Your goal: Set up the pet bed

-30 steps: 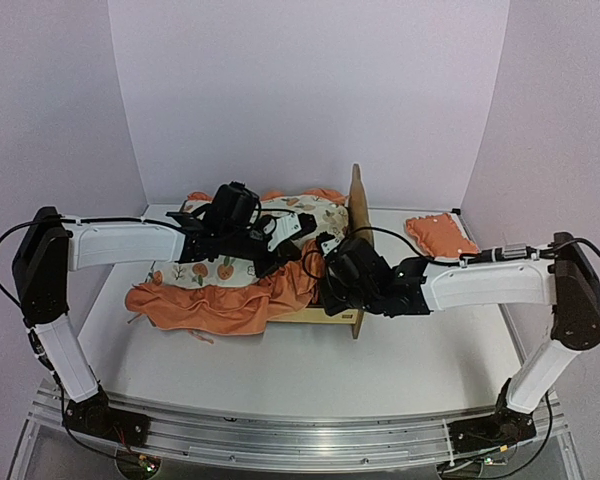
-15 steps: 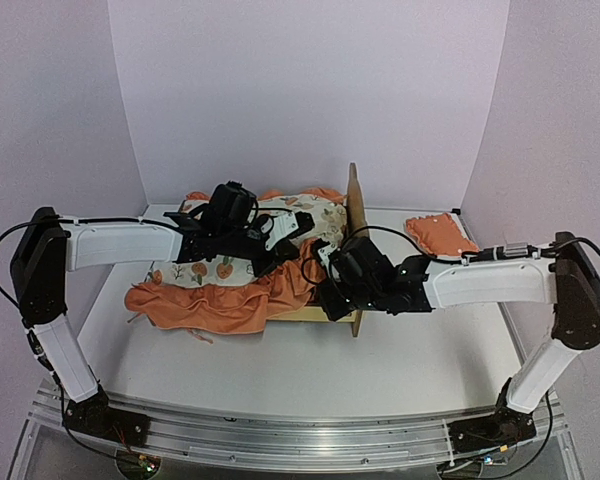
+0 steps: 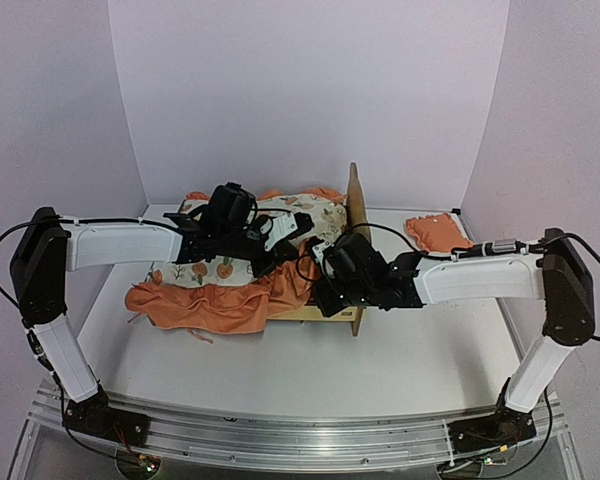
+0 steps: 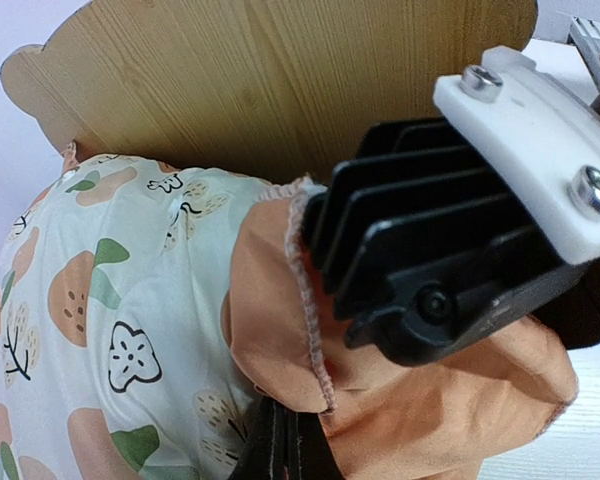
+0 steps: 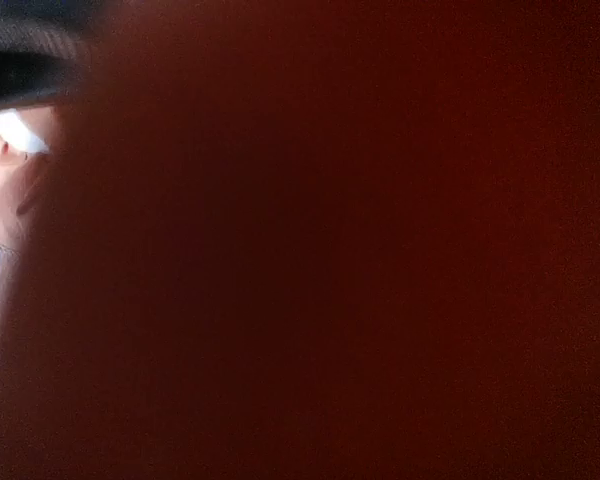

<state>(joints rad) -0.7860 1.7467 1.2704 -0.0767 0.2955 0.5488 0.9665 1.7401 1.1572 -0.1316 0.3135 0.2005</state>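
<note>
The pet bed stands at the table's middle, its plywood headboard [image 3: 356, 200] upright on the right; this headboard [image 4: 280, 80] fills the top of the left wrist view. A fruit-print mattress pad [image 3: 220, 268] lies over the bed, and its orange ruffle [image 3: 220, 305] hangs over the front rail. My left gripper [image 3: 292, 228] is over the pad near the headboard. Its fingers [image 4: 280, 445] are shut on a fold of the ruffle [image 4: 430, 400]. My right gripper [image 3: 325, 290] is pushed into the ruffle at the bed's front right corner, its jaws hidden. Its black finned body [image 4: 430, 250] shows close by. The right wrist view is blocked by dark red.
A small orange pillow [image 3: 440, 233] lies on the table at the back right, beyond the headboard. White side and back walls enclose the table. A metal rail [image 3: 300, 440] runs along the near edge between the arm bases.
My right gripper has slid a little to the left, deeper into the orange ruffle at the bed's front corner. The left arm has kept its place and its grip.
</note>
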